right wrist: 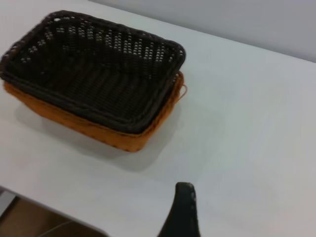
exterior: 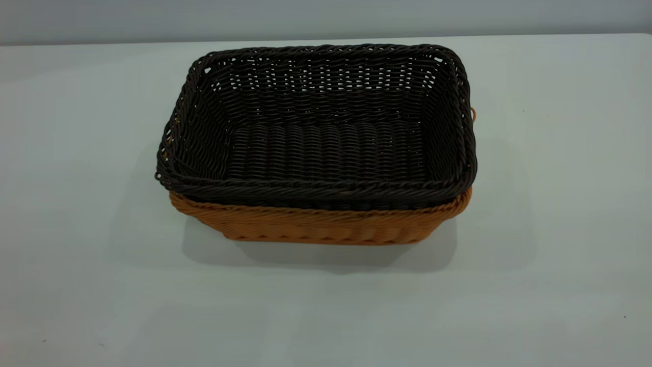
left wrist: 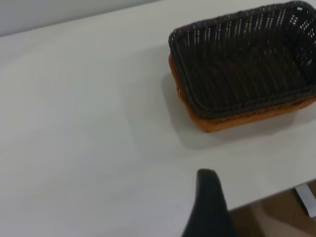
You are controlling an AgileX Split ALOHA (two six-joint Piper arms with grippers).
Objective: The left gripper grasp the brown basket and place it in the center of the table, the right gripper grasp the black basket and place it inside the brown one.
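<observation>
The black basket (exterior: 326,148) sits nested inside the brown basket (exterior: 316,229), its dark rim just above the orange-tan rim. The pair stands in the middle of the table (exterior: 560,204). The brown basket's small loop (exterior: 473,114) sticks out at the right end. Neither gripper shows in the exterior view. The left wrist view has the black basket (left wrist: 247,59) in the brown one (left wrist: 237,121), far from the left gripper (left wrist: 207,207), which is near the table edge. The right wrist view has both baskets (right wrist: 94,74) (right wrist: 98,133) well away from the right gripper (right wrist: 183,212).
Bare tabletop lies on all sides of the baskets. The table's edge (left wrist: 266,195) runs close to the left gripper, with brown floor and a pale metal part (left wrist: 306,197) beyond. The table's edge (right wrist: 49,202) also shows in the right wrist view.
</observation>
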